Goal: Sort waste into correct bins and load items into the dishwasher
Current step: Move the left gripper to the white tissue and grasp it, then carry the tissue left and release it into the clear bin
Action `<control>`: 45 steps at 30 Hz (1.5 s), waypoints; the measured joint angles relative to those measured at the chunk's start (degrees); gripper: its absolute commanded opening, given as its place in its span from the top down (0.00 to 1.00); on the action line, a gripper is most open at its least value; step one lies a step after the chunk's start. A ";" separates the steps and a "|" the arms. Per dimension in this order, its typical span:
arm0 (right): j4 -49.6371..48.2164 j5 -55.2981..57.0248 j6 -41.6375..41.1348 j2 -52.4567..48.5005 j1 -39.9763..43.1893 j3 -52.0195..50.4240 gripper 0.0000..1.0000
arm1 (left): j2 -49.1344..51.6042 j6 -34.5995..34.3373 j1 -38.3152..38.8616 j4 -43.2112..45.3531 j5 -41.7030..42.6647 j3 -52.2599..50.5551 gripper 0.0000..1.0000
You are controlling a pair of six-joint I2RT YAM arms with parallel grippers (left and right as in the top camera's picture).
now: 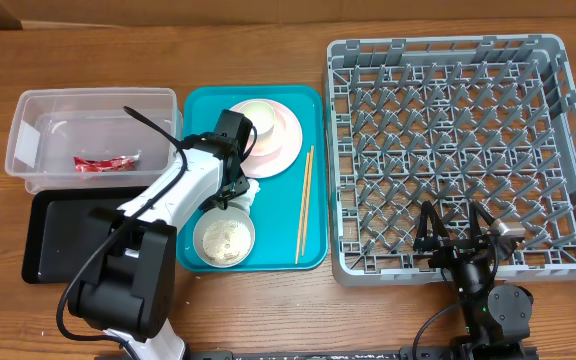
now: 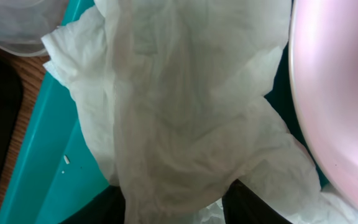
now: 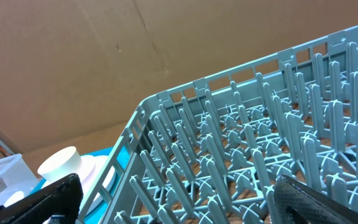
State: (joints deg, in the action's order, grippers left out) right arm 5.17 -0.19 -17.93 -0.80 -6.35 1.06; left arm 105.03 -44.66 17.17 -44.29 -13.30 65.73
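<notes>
Clear tub (image 1: pixel 98 95) holds one red wrapper (image 1: pixel 106 162); the black tray (image 1: pixel 63 240) lies against its near side on the desk. The teal tray (image 1: pixel 313 255) carries a pink plate (image 1: pixel 283 140) with a cream cup (image 1: pixel 258 113), a bowl (image 1: pixel 198 245) of rice (image 1: pixel 226 240), chopsticks (image 1: pixel 304 205) and the tissue (image 2: pixel 179 112). The left tool (image 2: pixel 173 205) straddles the tissue; whether it is clenched on it cannot be told. The right tool (image 1: pixel 456 228), released, is at the near edge of the dish rack (image 1: pixel 443 45).
</notes>
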 measured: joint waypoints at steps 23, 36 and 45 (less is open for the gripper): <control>-0.02 -0.02 -0.07 0.00 0.00 0.00 0.00 | -3.02 9.16 -0.13 -10.88 3.69 12.20 0.96; 0.02 -0.02 -0.04 0.00 0.00 0.00 0.00 | -12.68 10.62 -11.26 -15.52 3.63 22.82 0.93; 0.02 -0.02 -0.02 0.00 0.00 0.00 0.00 | -10.93 10.86 -25.38 -13.97 3.41 22.82 0.91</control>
State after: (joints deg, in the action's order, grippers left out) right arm 5.19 -0.21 -17.96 -0.80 -6.35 1.06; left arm 94.11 -33.80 -8.21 -58.26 -9.89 88.55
